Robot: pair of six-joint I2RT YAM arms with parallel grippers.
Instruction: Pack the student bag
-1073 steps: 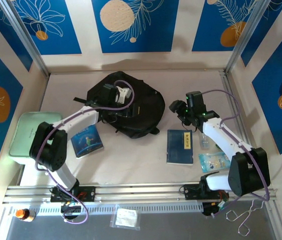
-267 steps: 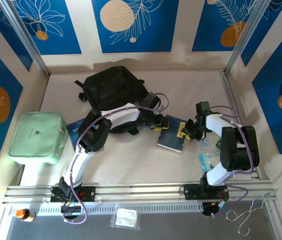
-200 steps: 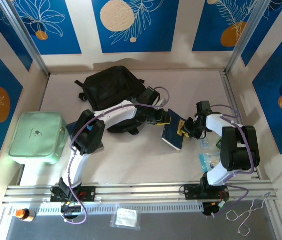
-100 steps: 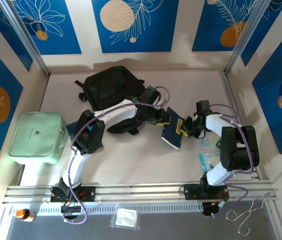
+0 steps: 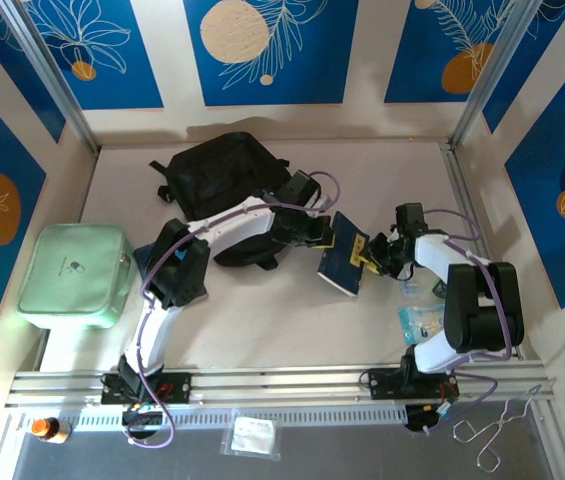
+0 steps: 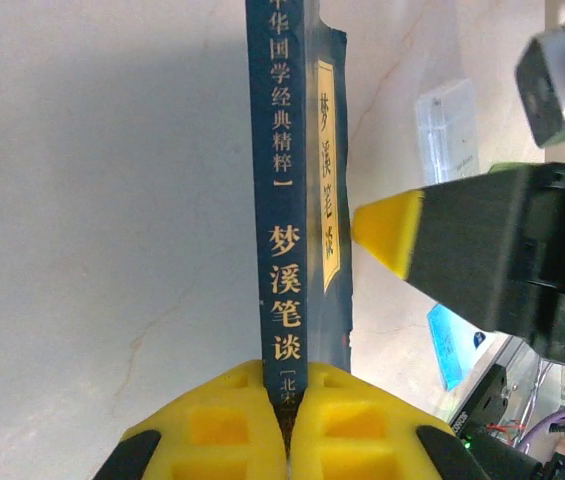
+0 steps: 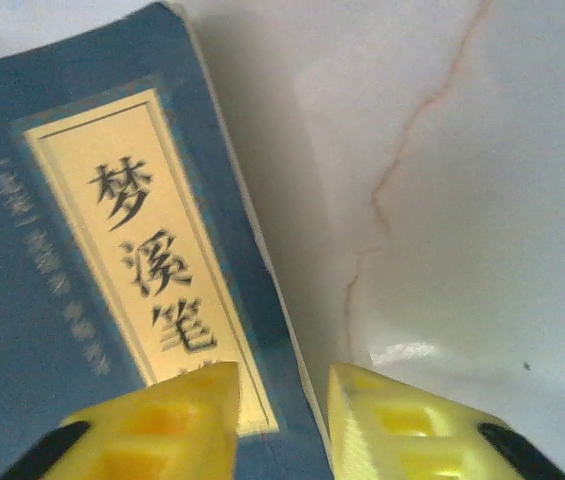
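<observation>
The student bag lies at the back of the table, black and flattened. Right of it a dark blue book stands tilted up on its edge. My left gripper is shut on the book's spine end; in the left wrist view the spine runs up from between the yellow fingers of that gripper. My right gripper is at the book's other side, open. In the right wrist view the book's cover and its edge lie between the parted jaws of the right gripper.
A mint green case sits at the left edge. Another blue book shows partly under the left arm. Plastic packets lie near the right arm's base. A metal frame rail borders the right side.
The book has been tipped up from lying flat to standing on edge. My left gripper has closed tight on its spine, and my right gripper's jaws have partly closed.
</observation>
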